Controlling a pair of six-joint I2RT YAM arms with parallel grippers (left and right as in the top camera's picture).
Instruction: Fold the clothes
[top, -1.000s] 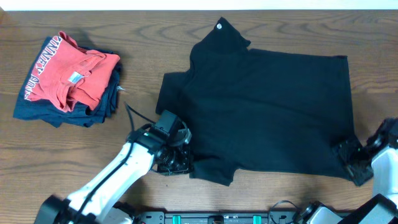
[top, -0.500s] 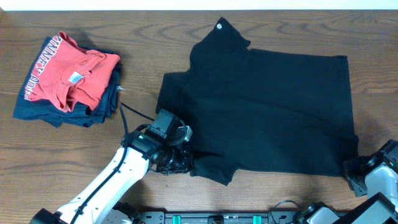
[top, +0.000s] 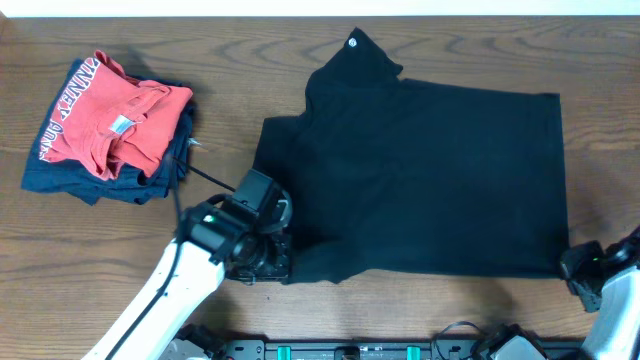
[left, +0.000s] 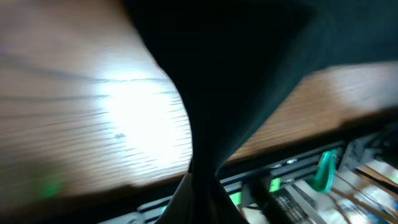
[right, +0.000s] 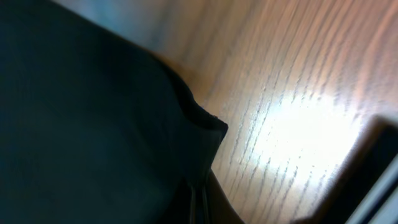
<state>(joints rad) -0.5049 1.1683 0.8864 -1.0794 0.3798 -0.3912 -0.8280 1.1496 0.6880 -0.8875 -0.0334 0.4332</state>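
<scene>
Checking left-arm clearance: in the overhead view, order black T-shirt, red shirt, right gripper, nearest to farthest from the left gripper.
1. black T-shirt: in the left gripper.
2. red shirt: far left, back.
3. right gripper: far right.

The black shirt (left: 236, 74) sweeps down from the top and narrows to a pinch in the left gripper (left: 200, 193), above the glare-lit wooden table (left: 74, 124).

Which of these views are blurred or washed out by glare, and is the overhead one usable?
Overhead: sharp and evenly lit, though the black T-shirt reads as a flat dark shape. Left wrist: heavy motion blur, with a white glare patch on the table. Right wrist: soft focus, a similar glare patch on the wood, but the shirt edge is traceable.
</scene>
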